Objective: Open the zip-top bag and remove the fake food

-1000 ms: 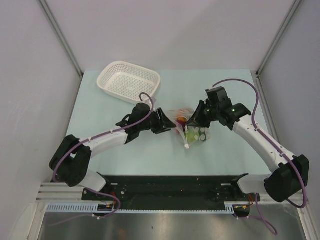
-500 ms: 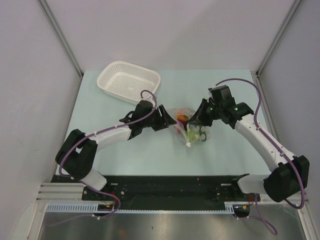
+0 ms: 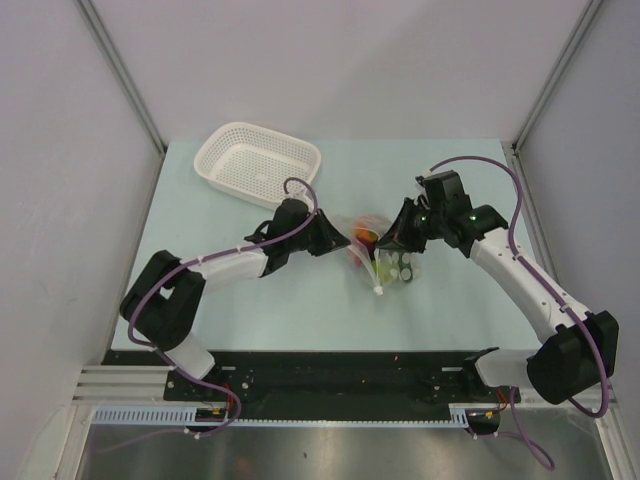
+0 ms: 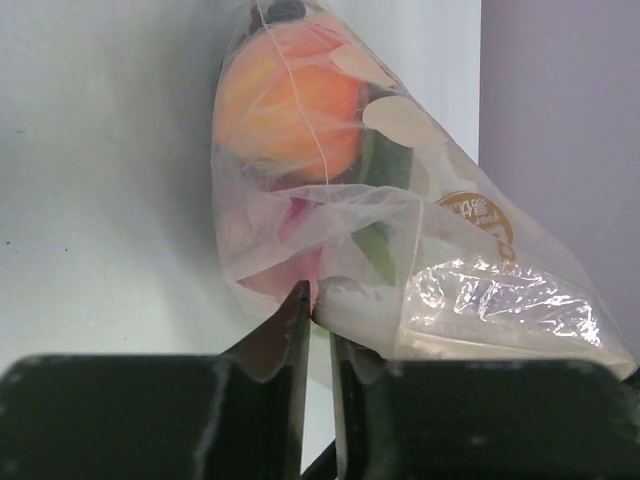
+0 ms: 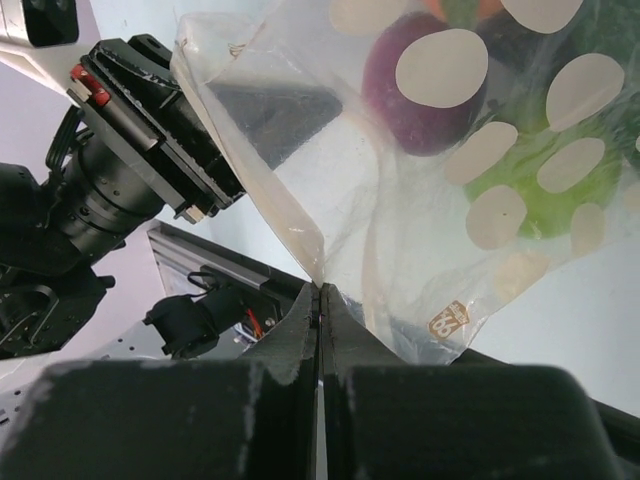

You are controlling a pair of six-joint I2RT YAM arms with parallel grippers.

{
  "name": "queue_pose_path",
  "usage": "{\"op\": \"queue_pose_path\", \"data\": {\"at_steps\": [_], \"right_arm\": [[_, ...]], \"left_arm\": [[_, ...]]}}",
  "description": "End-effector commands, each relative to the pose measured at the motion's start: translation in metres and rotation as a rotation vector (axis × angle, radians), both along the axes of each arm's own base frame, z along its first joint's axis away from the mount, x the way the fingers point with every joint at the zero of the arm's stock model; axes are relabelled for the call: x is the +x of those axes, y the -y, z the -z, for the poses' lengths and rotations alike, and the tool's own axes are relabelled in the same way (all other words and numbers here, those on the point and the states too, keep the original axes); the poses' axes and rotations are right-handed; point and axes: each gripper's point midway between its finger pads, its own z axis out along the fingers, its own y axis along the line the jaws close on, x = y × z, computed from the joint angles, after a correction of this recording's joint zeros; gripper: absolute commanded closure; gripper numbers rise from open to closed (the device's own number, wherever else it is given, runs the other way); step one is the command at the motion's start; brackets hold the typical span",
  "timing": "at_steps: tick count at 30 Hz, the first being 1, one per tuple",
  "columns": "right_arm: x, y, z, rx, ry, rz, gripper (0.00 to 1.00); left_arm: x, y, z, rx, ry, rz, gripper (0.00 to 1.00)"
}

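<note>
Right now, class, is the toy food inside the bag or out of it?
Inside. The orange fruit and a purple piece show through the clear bag, which the left gripper and right gripper each pinch.

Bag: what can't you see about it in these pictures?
1. Top view: the bag is too small, and the left end effector and right end effector cover its sides; the zip cannot be made out.
2. Left wrist: crinkly plastic blurs what lies under the orange fruit.
3. Right wrist: white dots cover part of the purple piece.
</note>
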Motion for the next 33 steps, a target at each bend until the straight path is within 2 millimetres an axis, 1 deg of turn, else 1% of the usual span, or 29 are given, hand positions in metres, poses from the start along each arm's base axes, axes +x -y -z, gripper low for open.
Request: {"op": "queue_pose_path", "data": {"at_steps": [1, 2, 3, 4, 5, 6, 7, 8, 9, 10, 12, 13, 14, 16, 17, 18, 19, 20, 21, 22, 23, 24, 25, 27, 28, 30, 31, 32, 33], "right_arm": [[0.002, 0.010, 0.000, -0.024, 0.038, -0.012, 1.00], [0.002, 0.014, 0.001, -0.036, 0.037, -0.008, 1.00], [0.005, 0.020, 0.002, -0.054, 0.050, 0.006, 1.00], [0.006, 0.025, 0.003, -0.073, 0.066, 0.002, 1.00], [0.007, 0.030, 0.005, -0.093, 0.071, 0.005, 1.00], [0.010, 0.038, 0.006, -0.124, 0.085, 0.024, 1.00], [0.011, 0.043, 0.008, -0.156, 0.102, 0.011, 1.00], [0.015, 0.050, 0.009, -0.192, 0.119, 0.023, 1.00], [0.016, 0.054, 0.010, -0.218, 0.128, 0.024, 1.00], [0.015, 0.061, 0.011, -0.254, 0.138, 0.017, 1.00], [0.018, 0.075, 0.011, -0.325, 0.156, 0.046, 1.00], [0.014, 0.081, 0.008, -0.354, 0.169, 0.049, 1.00], [0.015, 0.090, 0.007, -0.393, 0.182, 0.071, 1.00], [0.008, 0.103, -0.003, -0.428, 0.205, 0.102, 1.00], [0.007, 0.112, -0.006, -0.461, 0.215, 0.134, 1.00], [0.005, 0.118, -0.011, -0.474, 0.222, 0.157, 1.00], [-0.001, 0.130, -0.015, -0.510, 0.222, 0.194, 1.00], [-0.004, 0.137, -0.017, -0.527, 0.214, 0.228, 1.00], [-0.011, 0.145, -0.021, -0.549, 0.196, 0.250, 1.00], [-0.014, 0.151, -0.024, -0.565, 0.194, 0.269, 1.00], [-0.018, 0.157, -0.031, -0.579, 0.206, 0.296, 1.00], [-0.025, 0.162, -0.032, -0.595, 0.194, 0.302, 1.00], [-0.026, 0.165, -0.042, -0.595, 0.212, 0.317, 1.00], [-0.033, 0.170, -0.051, -0.603, 0.228, 0.335, 1.00], [-0.034, 0.166, -0.056, -0.581, 0.241, 0.319, 1.00], [-0.035, 0.159, -0.061, -0.543, 0.266, 0.293, 1.00], [-0.037, 0.147, -0.060, -0.489, 0.267, 0.247, 1.00], [-0.039, 0.141, -0.049, -0.468, 0.249, 0.218, 1.00], [-0.036, 0.132, -0.046, -0.426, 0.252, 0.211, 1.00]], "left_arm": [[0.010, 0.009, -0.030, -0.049, 0.062, 0.019, 0.93], [0.008, 0.007, -0.029, -0.022, 0.040, 0.026, 0.99], [0.006, 0.006, -0.030, -0.005, 0.043, 0.043, 1.00], [0.004, 0.007, -0.039, -0.009, 0.046, 0.058, 1.00], [-0.007, 0.009, -0.039, -0.014, 0.015, 0.104, 1.00], [-0.011, 0.008, -0.041, -0.019, -0.001, 0.128, 1.00], [-0.014, 0.010, -0.051, -0.037, 0.000, 0.155, 1.00], [-0.030, 0.011, -0.051, -0.047, -0.048, 0.223, 1.00], [-0.036, 0.010, -0.054, -0.050, -0.056, 0.250, 1.00], [-0.040, 0.012, -0.062, -0.059, -0.054, 0.280, 1.00], [-0.053, 0.009, -0.065, -0.039, -0.073, 0.346, 1.00], [-0.053, 0.008, -0.071, -0.026, -0.077, 0.359, 1.00], [-0.053, 0.010, -0.073, -0.022, -0.071, 0.376, 1.00], [-0.051, 0.023, -0.092, -0.072, -0.032, 0.411, 1.00], [-0.050, 0.031, -0.094, -0.099, -0.049, 0.411, 1.00], [-0.047, 0.041, -0.106, -0.129, -0.029, 0.426, 1.00], [-0.050, 0.055, -0.116, -0.165, -0.017, 0.449, 1.00], [-0.047, 0.066, -0.111, -0.170, -0.033, 0.465, 1.00], [-0.042, 0.079, -0.131, -0.195, 0.007, 0.482, 1.00], [-0.050, 0.092, -0.135, -0.198, -0.001, 0.510, 1.00], [-0.049, 0.100, -0.138, -0.202, 0.001, 0.525, 1.00], [-0.044, 0.113, -0.147, -0.215, 0.019, 0.541, 1.00], [-0.048, 0.122, -0.148, -0.218, 0.009, 0.561, 1.00], [-0.042, 0.135, -0.160, -0.239, 0.031, 0.578, 1.00], [-0.042, 0.135, -0.160, -0.225, 0.025, 0.578, 1.00], [-0.037, 0.131, -0.158, -0.180, 0.014, 0.562, 1.00], [-0.030, 0.124, -0.153, -0.137, 0.036, 0.549, 1.00], [-0.023, 0.119, -0.147, -0.099, 0.040, 0.519, 1.00], [-0.023, 0.111, -0.135, -0.062, 0.012, 0.513, 1.00]]}}
